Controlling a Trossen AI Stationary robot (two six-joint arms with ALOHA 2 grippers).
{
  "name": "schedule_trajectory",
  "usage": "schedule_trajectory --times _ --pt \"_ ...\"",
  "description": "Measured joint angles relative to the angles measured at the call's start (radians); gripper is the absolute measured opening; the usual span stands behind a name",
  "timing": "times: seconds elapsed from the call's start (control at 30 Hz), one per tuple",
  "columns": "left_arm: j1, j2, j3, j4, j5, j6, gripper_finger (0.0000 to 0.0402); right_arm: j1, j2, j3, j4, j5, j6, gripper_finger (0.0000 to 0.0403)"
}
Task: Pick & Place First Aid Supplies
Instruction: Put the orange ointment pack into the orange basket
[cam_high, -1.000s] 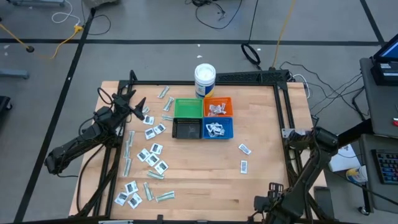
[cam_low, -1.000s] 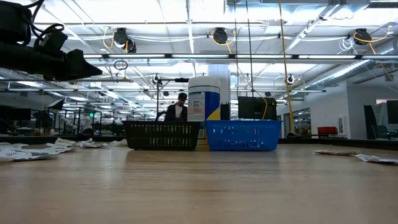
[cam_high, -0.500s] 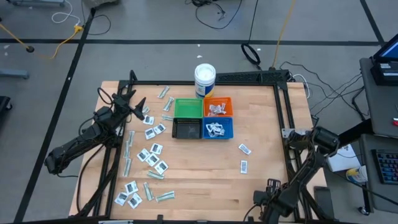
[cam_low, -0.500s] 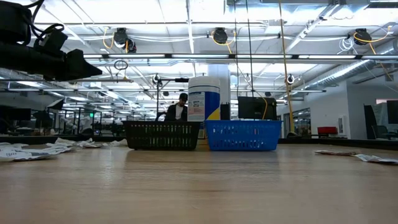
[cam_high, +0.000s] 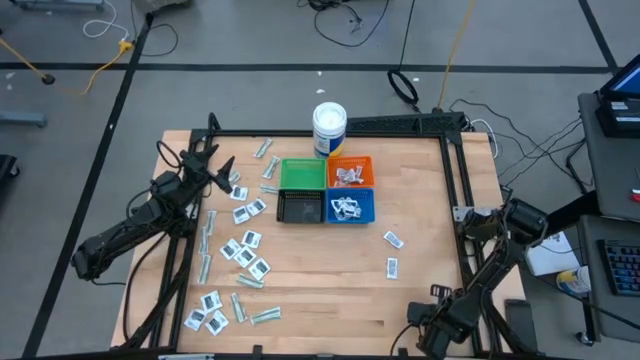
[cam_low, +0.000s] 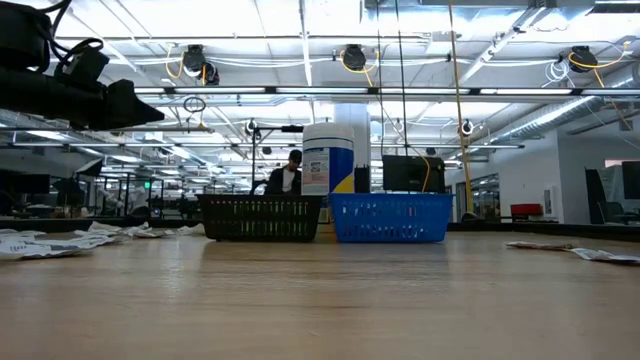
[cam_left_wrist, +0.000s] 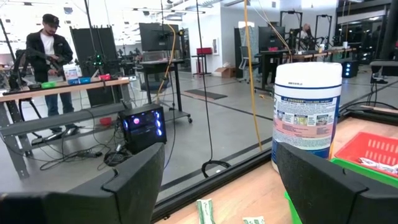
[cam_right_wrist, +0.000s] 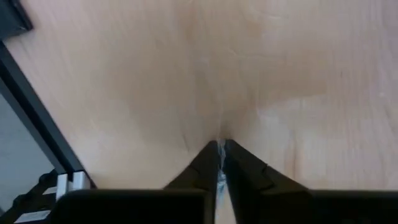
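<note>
Landmark: the blue bin (cam_high: 351, 207), already holding some packets. Right gripper (cam_right_wrist: 221, 163) hangs over bare bench (cam_high: 330, 290) well toward the near edge from it, fingers closed, a thin pale sliver between the tips, likely a packet; left gripper (cam_left_wrist: 217, 180) open, raised left of the bin, seemingly waiting; most first aid supplies (cam_high: 240, 250) lie scattered left of the bin.

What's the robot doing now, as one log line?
left gripper: open, empty, near loose packets | right gripper: shut, at table near edge | blue bin, orange bin: packets inside
</note>
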Motion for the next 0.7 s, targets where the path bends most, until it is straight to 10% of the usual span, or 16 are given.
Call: schedule_trajectory --times 0.7 --pt "0.000 0.000 0.000 0.000 0.000 0.000 0.0308 -0.201 -0.319 -0.003 -0.275 0.012 -0.381 0.0001"
